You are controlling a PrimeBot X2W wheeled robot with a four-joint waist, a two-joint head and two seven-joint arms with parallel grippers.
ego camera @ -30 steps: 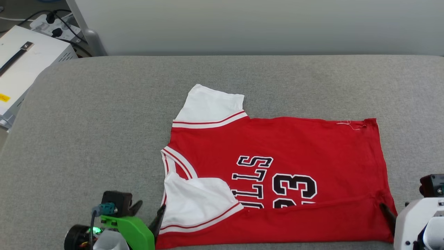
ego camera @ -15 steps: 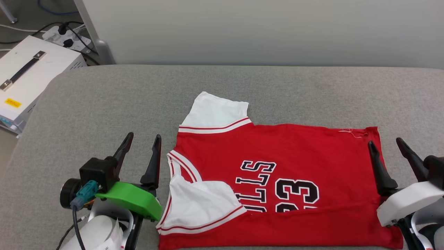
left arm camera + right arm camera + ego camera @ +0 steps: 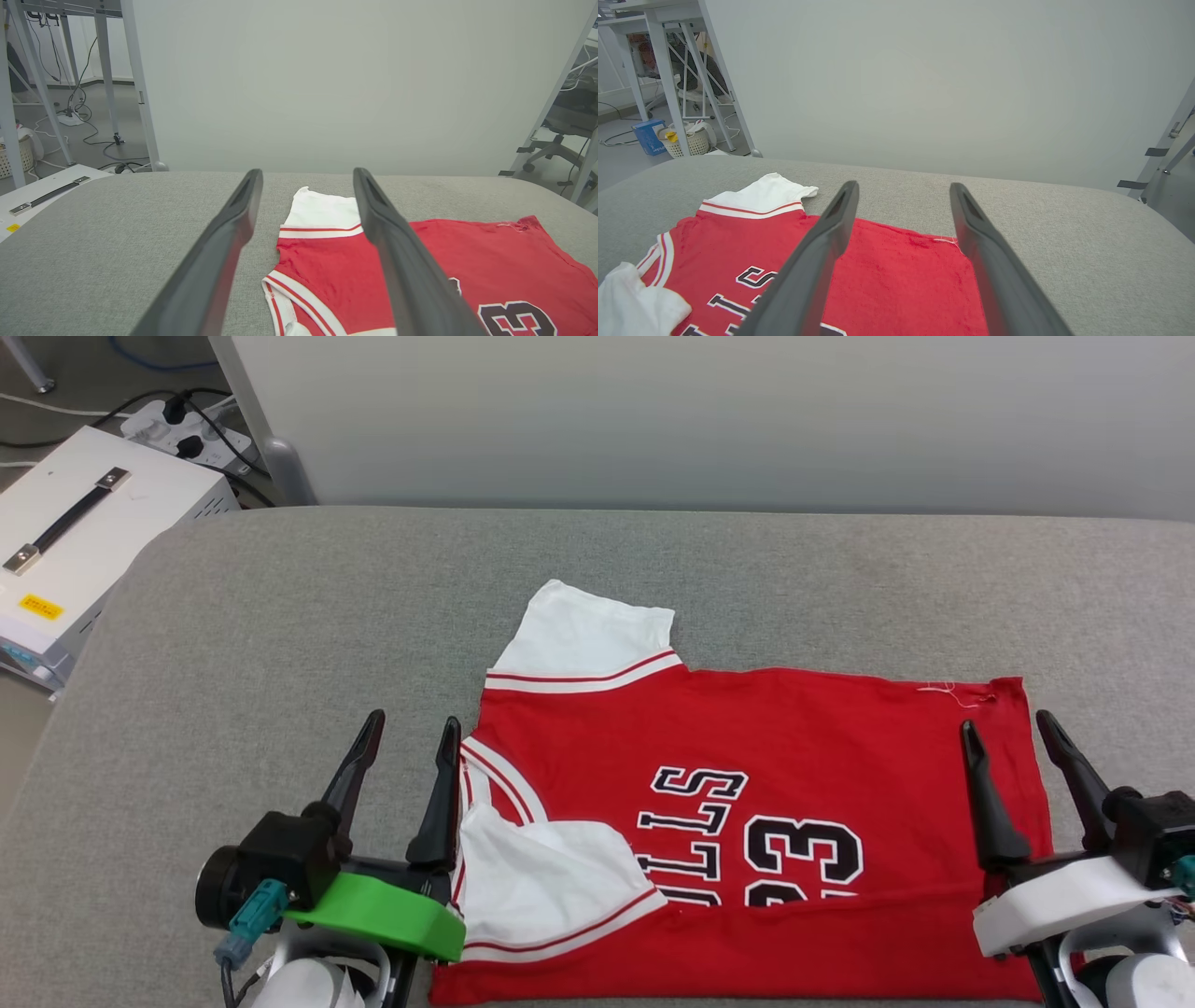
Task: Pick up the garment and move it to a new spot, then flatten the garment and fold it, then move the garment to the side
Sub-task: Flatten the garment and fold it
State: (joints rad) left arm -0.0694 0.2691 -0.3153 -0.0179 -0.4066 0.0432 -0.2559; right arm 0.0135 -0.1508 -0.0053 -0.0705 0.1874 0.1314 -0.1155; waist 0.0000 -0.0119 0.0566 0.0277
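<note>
Fingers apart; garment lengthwise left-right, collar leftward.

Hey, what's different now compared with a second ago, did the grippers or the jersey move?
The left gripper and right gripper have come away from the garment's near folded edge. They now stand open by its collar and hem ends, holding nothing. The head camera shifted too. The garment lies as before on the grey surface, near edge folded over the print.

We held our left gripper and right gripper raised and apart (one at each side), both spread wide and pointing forward.
</note>
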